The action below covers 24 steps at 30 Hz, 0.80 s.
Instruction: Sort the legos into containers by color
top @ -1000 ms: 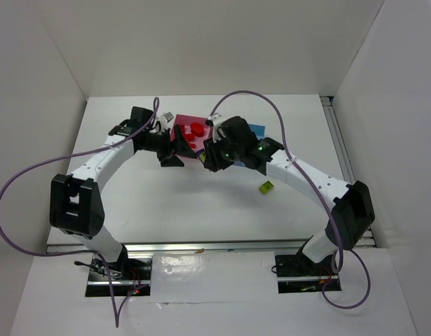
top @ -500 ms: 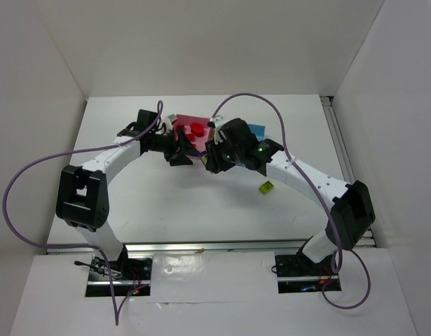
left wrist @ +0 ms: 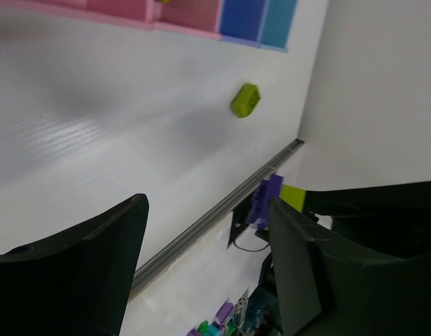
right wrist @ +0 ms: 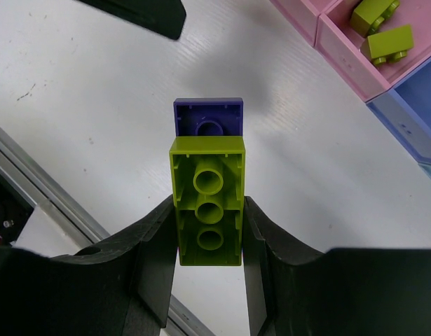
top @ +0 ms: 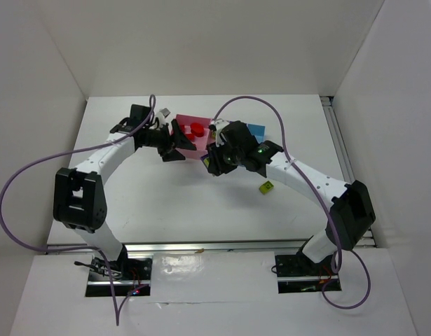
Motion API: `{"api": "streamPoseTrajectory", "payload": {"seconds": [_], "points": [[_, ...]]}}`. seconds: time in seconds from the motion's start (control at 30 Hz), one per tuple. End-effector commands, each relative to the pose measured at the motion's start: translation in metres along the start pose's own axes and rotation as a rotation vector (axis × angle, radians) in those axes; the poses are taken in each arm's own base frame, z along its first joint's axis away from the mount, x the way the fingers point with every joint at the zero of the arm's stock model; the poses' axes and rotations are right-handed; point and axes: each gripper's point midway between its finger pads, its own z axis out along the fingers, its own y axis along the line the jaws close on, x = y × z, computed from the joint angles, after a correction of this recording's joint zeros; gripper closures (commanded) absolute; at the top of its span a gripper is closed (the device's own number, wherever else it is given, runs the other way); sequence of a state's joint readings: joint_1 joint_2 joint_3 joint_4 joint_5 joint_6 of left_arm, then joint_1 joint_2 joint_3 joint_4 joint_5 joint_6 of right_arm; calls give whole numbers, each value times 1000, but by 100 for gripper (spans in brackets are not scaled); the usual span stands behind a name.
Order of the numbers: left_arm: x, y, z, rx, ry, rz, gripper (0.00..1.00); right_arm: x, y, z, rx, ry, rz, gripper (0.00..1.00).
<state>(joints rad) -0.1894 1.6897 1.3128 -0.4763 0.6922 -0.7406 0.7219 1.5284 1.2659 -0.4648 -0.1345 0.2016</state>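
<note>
- While the right gripper [right wrist: 209,210] stays shut on a long yellow-green plastic lego brick [right wrist: 207,175], a small purple plastic brick [right wrist: 208,117] sits stuck on the far end of it.
- These two joined bricks hang over the white table [top: 166,196], just in front of the row of joined plastic bins [left wrist: 194,14].
- The left gripper [left wrist: 207,231] has its two black fingers wide apart and holds nothing.
- A moment ago the left gripper slid in close to the right gripper. Now it has backed off a little, and it hovers by the wide pink bin [top: 201,145].
- The right arm has hardly moved in that time.
- The purple brick is still stuck on. It looks like the two bricks must be pulled apart before either one can go in a bin.
- Two more yellow-green bricks [right wrist: 380,28] already lie in the narrower pink bin [right wrist: 352,63].
- Some red bricks [top: 196,129] lie in the wide pink bin.
- One small yellow-green brick [top: 266,186] lies alone on the table, near the right arm and well apart from the bins. It still needs sorting.
</note>
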Motion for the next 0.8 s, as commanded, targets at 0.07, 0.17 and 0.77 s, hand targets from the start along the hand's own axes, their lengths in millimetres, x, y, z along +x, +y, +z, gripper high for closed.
{"api": "streamPoseTrajectory", "payload": {"seconds": [0.07, 0.17, 0.77], "points": [[0, -40, -22, 286, 16, 50, 21, -8, -3, -6, 14, -35, -1, 77], [12, -48, -17, 341, 71, 81, 21, -11, -3, -9, 21, -48, -2, 77], [26, -46, 16, 342, 131, 93, 31, -17, -2, -9, 18, -58, -13, 77]]}}
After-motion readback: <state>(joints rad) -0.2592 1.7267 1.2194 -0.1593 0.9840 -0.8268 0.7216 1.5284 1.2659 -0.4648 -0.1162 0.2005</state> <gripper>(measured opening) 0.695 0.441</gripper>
